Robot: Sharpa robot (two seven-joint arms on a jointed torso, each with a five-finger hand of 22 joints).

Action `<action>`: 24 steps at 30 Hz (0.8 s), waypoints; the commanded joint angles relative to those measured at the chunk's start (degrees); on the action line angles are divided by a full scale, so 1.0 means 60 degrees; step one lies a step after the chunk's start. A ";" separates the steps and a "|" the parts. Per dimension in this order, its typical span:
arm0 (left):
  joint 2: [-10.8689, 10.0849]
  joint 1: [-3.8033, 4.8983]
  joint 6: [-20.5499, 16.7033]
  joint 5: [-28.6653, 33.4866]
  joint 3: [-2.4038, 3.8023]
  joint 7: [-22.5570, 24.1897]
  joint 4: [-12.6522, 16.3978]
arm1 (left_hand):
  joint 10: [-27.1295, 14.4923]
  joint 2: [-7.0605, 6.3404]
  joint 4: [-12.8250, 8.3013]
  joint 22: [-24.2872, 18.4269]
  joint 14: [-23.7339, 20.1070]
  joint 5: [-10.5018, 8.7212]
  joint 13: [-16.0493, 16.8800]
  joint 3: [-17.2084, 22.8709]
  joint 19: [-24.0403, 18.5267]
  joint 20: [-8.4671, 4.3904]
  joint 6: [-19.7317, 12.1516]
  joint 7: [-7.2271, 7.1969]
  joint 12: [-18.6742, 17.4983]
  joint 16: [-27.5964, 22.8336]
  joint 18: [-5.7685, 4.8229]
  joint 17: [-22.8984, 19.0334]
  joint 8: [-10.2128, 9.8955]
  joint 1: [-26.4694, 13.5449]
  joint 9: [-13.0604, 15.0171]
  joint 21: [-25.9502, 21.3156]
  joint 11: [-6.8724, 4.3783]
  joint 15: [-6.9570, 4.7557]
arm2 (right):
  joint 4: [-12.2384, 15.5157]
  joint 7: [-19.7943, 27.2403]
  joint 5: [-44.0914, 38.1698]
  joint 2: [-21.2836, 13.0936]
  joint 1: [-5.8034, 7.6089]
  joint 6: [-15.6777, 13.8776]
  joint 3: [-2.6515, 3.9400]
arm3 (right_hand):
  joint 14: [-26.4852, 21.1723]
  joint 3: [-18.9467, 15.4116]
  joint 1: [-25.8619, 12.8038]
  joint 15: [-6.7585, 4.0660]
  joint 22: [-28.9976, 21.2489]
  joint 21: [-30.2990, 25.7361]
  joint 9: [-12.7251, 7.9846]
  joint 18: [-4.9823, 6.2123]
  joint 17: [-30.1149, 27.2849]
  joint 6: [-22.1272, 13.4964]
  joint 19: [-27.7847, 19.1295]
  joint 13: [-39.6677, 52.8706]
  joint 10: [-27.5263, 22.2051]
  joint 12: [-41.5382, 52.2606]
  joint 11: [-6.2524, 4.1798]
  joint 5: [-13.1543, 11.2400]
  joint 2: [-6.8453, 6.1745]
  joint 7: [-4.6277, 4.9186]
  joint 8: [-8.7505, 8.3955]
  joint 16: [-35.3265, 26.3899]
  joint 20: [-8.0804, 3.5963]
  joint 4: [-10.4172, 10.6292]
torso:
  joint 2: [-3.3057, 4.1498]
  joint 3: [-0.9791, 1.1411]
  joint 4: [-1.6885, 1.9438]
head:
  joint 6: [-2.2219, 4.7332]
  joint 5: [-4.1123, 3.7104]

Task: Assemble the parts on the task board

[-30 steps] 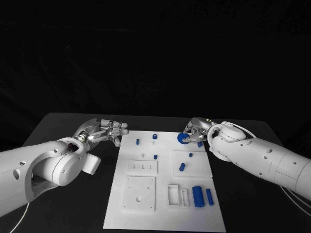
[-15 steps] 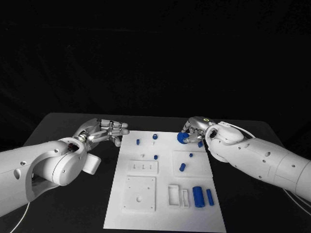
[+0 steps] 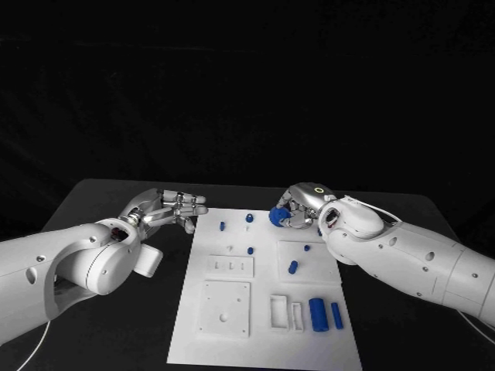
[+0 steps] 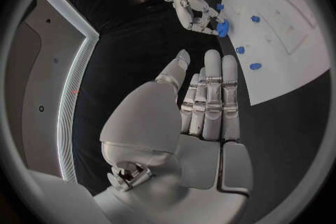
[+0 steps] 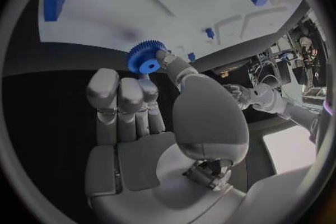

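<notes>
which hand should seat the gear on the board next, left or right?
Right. The right hand already pinches the blue gear above the far end of the task board. The left hand hovers beside the board over the table, fingers apart, holding nothing.

No readable text, labels, brands, numbers or signs anywhere: none on white board [image 3: 239, 309], none on arms, none on hands, none on blue parts.
</notes>
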 commanded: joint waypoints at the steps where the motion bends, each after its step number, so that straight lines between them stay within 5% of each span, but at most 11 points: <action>1: -0.0005 0.0018 0.0067 -0.0028 0.0005 0.0060 0.0041 | -0.0064 -0.0011 -0.0057 -0.0008 -0.0063 0.0036 0.0012 0.0023 -0.0076 -0.0019 -0.0064 0.0004 -0.0029 -0.0064 0.0148 -0.0009 -0.0005 0.0053 0.0004 0.0065 0.0026 -0.0026 | 0.0323 -0.0286 -0.0467 0.0003 -0.0003 -0.0415 0.0000 | 0.0009 0.0000 -0.0055 -0.0067 0.1086 0.0054 0.0038 -0.0071 0.0004 0.0239 0.0262 0.0012 0.0070 0.0056 0.0012 0.0009 -0.0072 -0.0065 0.0030 0.0044 -0.0057 0.0034 | 0.0006 -0.0010 -0.0007 | 0.0004 0.0048; 11: -0.0027 0.0018 0.0054 -0.0028 0.0005 0.0060 0.0084 | -0.0058 -0.0018 -0.0055 -0.0057 -0.0063 0.0039 0.0013 0.0023 -0.0088 -0.0015 -0.0063 0.0014 -0.0027 -0.0068 0.0151 -0.0012 -0.0004 0.0056 0.0004 0.0094 0.0030 -0.0022 | 0.0875 -0.0430 -0.0623 0.0305 -0.0005 -0.0381 -0.0051 | 0.0007 0.0005 -0.0046 -0.0073 0.1083 0.0055 0.0037 -0.0071 0.0010 0.0220 0.0260 0.0026 0.0077 0.0046 0.0013 -0.0014 -0.0104 -0.0063 0.0029 0.0051 -0.0066 0.0126 | 0.0006 -0.0015 0.0005 | -0.0006 0.0129; 24: 0.0027 0.0018 0.0059 -0.0029 0.0005 0.0063 0.0066 | -0.0058 -0.0018 -0.0055 -0.0057 -0.0063 0.0039 0.0013 0.0023 -0.0088 -0.0015 -0.0063 0.0014 -0.0027 -0.0068 0.0151 -0.0012 -0.0004 0.0056 0.0004 0.0094 0.0030 -0.0022 | 0.0336 -0.0427 -0.0638 0.0970 -0.0006 -0.0207 -0.0345 | 0.0005 -0.0024 -0.0029 -0.0074 0.1078 0.0034 0.0037 -0.0071 0.0008 0.0174 0.0256 0.0030 0.0070 0.0025 0.0018 -0.0024 -0.0105 -0.0054 0.0030 0.0045 -0.0068 0.0208 | 0.0011 0.0001 0.0013 | -0.0028 0.0152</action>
